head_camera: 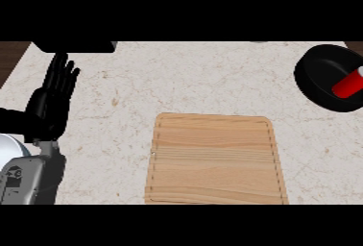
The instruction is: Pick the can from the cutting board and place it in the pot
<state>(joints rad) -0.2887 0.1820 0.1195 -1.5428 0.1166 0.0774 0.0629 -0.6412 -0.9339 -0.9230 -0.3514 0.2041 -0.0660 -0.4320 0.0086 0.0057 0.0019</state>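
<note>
Can (349,82): red body, pale end, lying tilted inside pot (322,72), long axis slanting from lower left up toward the frame's right edge, upper end cut off there. Pot: black, round, at counter's far right corner, partly out of frame. Board (216,159): light wood, grooved border, at counter's near edge, centre-right, nothing on it. Counter (177,81): pale marbled stone. Left hand (56,93): black, near counter's left edge, fingers straight and spread apart, pointing toward the far edge, holding nothing, resting. Left forearm (28,178): grey, at near left corner. Right hand: not shown. Dark object (74,46) at far left corner, cut by frame, kind not clear. Relation for the next move: can well apart from left hand, across the whole counter, toward the far right; right arm presumably the nearer, though unseen. Judged status: can already off board and in pot, placement apparently done; little left beyond clearing the arm. Possible concern: can leaning rather than upright, whether settled on the pot's floor or propped on its wall not clear.
</note>
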